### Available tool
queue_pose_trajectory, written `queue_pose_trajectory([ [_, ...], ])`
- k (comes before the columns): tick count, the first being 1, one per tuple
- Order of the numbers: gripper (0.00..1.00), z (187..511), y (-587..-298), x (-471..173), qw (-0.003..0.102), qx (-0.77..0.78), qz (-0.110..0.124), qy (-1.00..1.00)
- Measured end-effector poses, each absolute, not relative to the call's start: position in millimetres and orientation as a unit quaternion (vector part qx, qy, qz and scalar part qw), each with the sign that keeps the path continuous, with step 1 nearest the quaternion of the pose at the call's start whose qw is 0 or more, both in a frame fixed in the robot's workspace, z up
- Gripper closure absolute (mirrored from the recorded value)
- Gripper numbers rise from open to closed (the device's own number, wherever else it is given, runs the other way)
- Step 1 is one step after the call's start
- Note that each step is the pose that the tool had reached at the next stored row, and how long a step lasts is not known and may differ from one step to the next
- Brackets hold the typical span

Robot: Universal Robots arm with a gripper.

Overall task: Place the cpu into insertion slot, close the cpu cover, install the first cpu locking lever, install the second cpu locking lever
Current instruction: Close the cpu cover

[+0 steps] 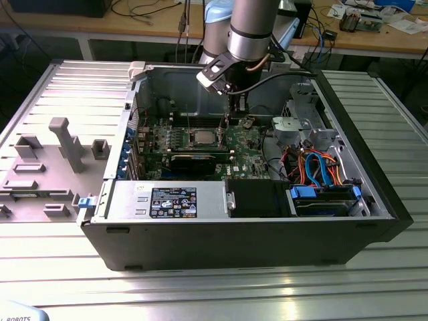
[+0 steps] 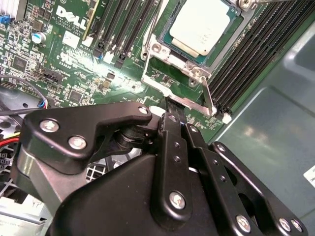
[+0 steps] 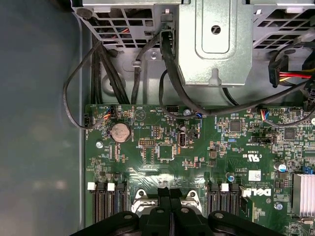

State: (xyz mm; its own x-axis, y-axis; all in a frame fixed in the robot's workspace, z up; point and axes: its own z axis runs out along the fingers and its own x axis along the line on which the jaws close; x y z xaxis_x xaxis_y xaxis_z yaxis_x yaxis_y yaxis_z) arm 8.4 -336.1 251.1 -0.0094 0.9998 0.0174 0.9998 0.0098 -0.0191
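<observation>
The chip (image 2: 199,24) lies in its socket (image 2: 173,58) on the green board (image 2: 69,59) inside the open computer case (image 1: 234,234); the gripper (image 2: 173,109), fingers pressed together with nothing seen between them, sits just beside the socket

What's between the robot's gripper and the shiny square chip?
In the second wrist view, a silvery metal bracket and a thin metal lever lie between the gripper and the cpu.

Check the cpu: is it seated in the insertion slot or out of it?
Seated. In the second wrist view the cpu lies flat inside the insertion slot, its silver top level within the pale metal rim.
</observation>
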Motion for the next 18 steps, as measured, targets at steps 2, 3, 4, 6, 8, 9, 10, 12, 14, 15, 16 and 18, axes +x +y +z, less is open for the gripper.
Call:
queue_pose_trajectory([
  [2, 0.89, 251.1, -336.1, 7.3, 0.013, -0.704, 0.001, -0.710],
  [3, 0.89, 251.1, -336.1, 6.9, 0.013, -0.704, 0.001, -0.710],
  [4, 0.89, 251.1, -336.1, 6.5, 0.013, -0.704, 0.001, -0.710],
  [6, 0.89, 251.1, -336.1, 5.9, 0.013, -0.704, 0.001, -0.710],
  [8, 0.89, 251.1, -336.1, 5.5, 0.013, -0.704, 0.001, -0.711],
  [9, 0.89, 251.1, -336.1, 5.3, 0.013, -0.704, 0.001, -0.710],
  [10, 0.89, 251.1, -336.1, 5.1, 0.013, -0.704, 0.001, -0.710],
  [12, 0.89, 251.1, -336.1, 4.7, 0.013, -0.704, 0.001, -0.710],
  [14, 0.89, 251.1, -336.1, 4.6, 0.013, -0.704, 0.001, -0.710],
  [15, 0.89, 251.0, -336.1, 4.6, 0.013, -0.704, 0.001, -0.710],
  [16, 0.89, 251.0, -336.1, 4.5, 0.013, -0.704, 0.001, -0.710],
  [18, 0.89, 251.1, -336.1, 2.8, 0.013, -0.704, 0.001, -0.710],
])
